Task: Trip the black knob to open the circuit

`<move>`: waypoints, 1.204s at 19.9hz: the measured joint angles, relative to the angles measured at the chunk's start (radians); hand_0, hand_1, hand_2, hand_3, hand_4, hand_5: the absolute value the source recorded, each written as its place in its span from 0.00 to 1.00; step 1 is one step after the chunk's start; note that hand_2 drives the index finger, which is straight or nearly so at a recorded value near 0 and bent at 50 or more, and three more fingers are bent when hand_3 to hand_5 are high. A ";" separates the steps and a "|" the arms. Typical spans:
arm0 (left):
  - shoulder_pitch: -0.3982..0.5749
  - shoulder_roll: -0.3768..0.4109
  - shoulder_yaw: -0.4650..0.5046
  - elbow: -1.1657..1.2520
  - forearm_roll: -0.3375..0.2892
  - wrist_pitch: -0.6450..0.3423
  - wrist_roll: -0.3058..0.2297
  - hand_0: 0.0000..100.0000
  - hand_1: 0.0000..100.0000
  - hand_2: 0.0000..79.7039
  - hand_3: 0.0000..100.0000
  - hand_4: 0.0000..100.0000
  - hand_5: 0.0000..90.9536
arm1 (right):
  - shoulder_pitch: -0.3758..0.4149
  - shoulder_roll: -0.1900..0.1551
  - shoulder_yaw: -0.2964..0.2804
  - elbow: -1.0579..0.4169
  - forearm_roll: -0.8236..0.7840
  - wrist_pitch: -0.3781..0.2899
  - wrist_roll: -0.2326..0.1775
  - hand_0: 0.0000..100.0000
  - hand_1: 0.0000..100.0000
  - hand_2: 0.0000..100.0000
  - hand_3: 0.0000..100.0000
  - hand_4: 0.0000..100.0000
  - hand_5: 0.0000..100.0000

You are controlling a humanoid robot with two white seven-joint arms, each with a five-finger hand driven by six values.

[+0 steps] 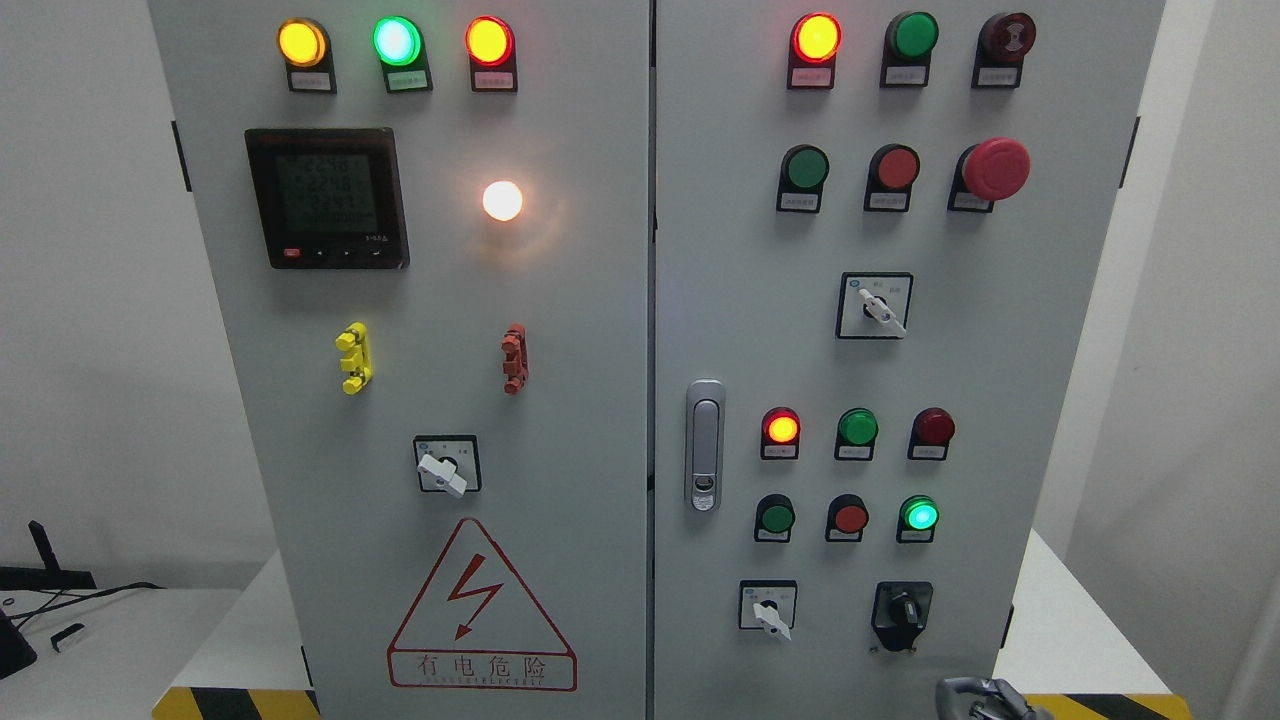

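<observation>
Grey painted metal electrical cabinet [590,420] with two flat doors, filling most of the frame. Black rotary knob [903,608] on a black plate at the lower right of the right door, pointer roughly upright, nothing touching it. Just below it, at the bottom edge right of the middle, grey metallic robot hand [985,698], only its top showing; cannot tell which arm it belongs to, nor whether the fingers are spread or curled. Left of the knob, white lever selector switch [768,606] in a square black frame. Above these, two rows of round glossy lamps and buttons: lit red lamp [781,429], lit green lamp [919,515]. Higher up, red mushroom-shaped emergency button [996,168]. Near the door's left edge, silver oval door latch [705,445]. On the left door: black square digital meter [326,196] with a dim green screen at upper left, glowing white round light [502,200] beside it, yellow plastic clip [354,358], red plastic clip [514,358], and red triangular warning label [482,608] with a lightning bolt near the bottom. Yellow-and-black hazard stripe [235,703] along the bottom left edge.
</observation>
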 measured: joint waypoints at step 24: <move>0.000 0.000 0.000 0.000 0.000 0.000 0.000 0.12 0.39 0.00 0.00 0.00 0.00 | 0.203 -0.014 -0.129 -0.211 -0.183 0.044 0.072 0.00 0.00 0.16 0.25 0.24 0.24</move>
